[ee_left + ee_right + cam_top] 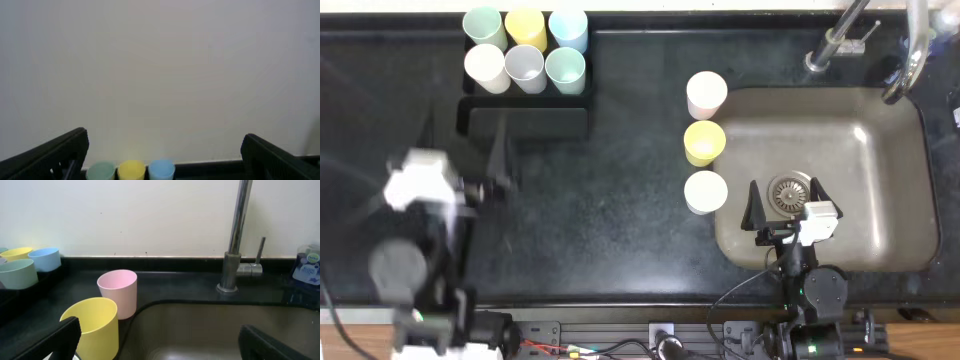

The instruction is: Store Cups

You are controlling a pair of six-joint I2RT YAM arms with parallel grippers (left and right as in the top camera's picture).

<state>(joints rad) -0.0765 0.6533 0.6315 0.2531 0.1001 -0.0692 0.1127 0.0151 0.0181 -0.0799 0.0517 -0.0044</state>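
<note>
Three loose cups stand in a line on the black counter by the sink's left rim: pink (pixel 706 94), yellow (pixel 704 142) and white (pixel 705 192). A black rack (pixel 525 122) at the back left holds several cups, among them green (pixel 101 171), yellow (pixel 131 170) and blue (pixel 161 169). My left gripper (pixel 503 165) hangs open in front of the rack, raised and tilted up toward the wall, holding nothing. My right gripper (pixel 786 205) is open and low over the sink basin, with the pink cup (pixel 118 292) and yellow cup (pixel 92 325) just beyond its left finger.
The steel sink (pixel 880 250) fills the right side, with a drain (pixel 790 192) near my right gripper. A faucet (pixel 235 245) and a soap bottle (pixel 308 265) stand behind it. A white wall runs along the counter's back edge.
</note>
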